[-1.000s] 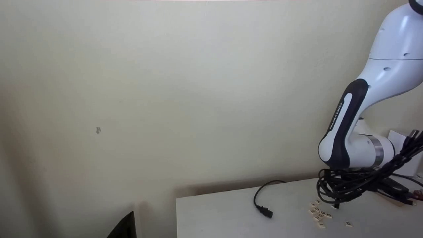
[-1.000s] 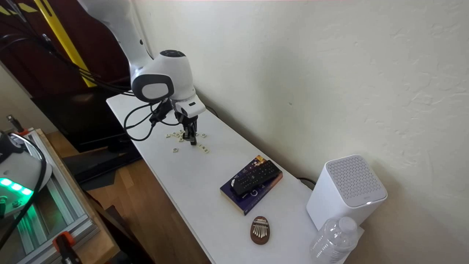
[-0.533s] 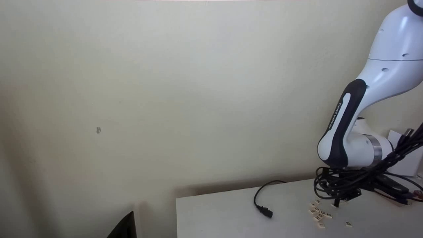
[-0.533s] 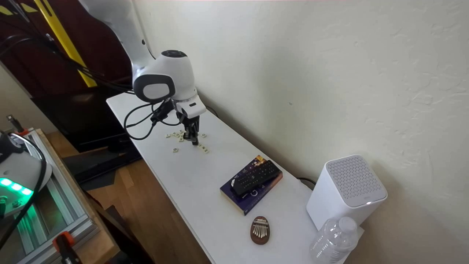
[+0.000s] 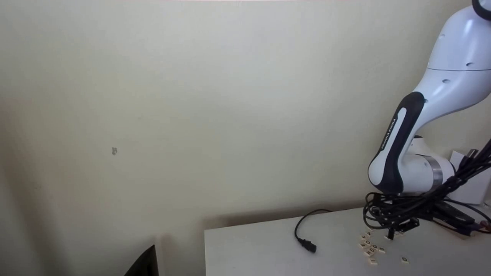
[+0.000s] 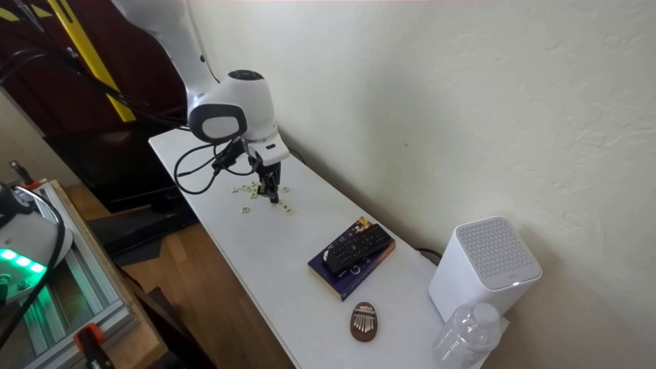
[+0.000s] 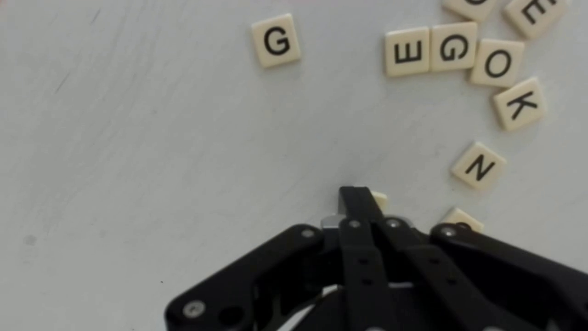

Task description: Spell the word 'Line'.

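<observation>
Your hand [image 7: 356,197] has edged over the surface [image 6: 271,246] in the last second, drawing nearer to the row of letter tiles [image 6: 285,207], which appears to read I, N, E and, in an exterior view, lies right beside your fingertips. The row itself looks unmoved. I take it you are nudging the missing letter, probably the L, up to the head of the word. In the wrist view a half-hidden tile [image 7: 380,200] sits against or just beside the fingertips; its letter is covered, so I cannot say which it is or whether it meets the row. Your hand is closed, with nothing to be seen between the fingers, serving as a pusher. The arm [image 6: 256,102] reaches down, fingers pointing steeply, tips at or just above the surface.
</observation>
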Available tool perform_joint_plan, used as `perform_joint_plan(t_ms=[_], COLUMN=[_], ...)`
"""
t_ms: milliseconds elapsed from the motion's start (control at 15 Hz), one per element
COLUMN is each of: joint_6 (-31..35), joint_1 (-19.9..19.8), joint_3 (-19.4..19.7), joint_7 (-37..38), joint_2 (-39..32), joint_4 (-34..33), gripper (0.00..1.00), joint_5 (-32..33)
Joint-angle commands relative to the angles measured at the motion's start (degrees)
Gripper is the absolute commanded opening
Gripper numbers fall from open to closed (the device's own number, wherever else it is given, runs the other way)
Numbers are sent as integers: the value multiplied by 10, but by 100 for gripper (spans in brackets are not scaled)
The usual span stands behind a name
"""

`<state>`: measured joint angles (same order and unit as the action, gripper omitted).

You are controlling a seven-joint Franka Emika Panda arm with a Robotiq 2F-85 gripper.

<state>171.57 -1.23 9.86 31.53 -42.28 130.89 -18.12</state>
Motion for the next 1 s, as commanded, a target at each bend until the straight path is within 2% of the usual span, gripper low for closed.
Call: perform_joint_plan(t_ms=[0,333,933], joint_6=[-26,-49,-52], joint_1=[14,15,18], joint_3=[8,12,17], joint_7=[16,46,93], joint_2=[-20,-21,-27], joint_4=[-18,-26,-34], gripper=[0,0,0], joint_5=[-20,-19,-16])
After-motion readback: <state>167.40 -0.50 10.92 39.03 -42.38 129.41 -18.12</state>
